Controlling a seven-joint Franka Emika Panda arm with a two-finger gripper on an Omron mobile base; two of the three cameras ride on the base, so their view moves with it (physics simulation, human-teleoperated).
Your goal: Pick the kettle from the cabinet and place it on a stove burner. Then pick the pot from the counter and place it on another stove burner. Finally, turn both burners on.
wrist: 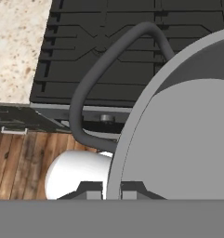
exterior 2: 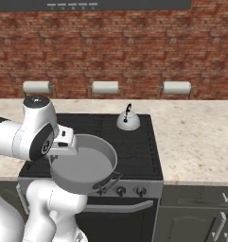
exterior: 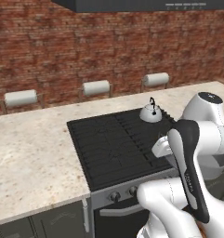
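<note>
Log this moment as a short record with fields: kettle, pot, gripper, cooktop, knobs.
kettle: upright on the back right burner
pot: held in the air over the front of the stove, not set down yet
gripper: shut on the pot's rim
cooktop: black grates, front burners bare
knobs: row on the stove's front panel; settings too small to tell

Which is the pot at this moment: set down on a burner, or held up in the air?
Held up. The gripper is shut on the rim of the pot, which hangs over the front edge of the stove, in front of its knobs.
</note>
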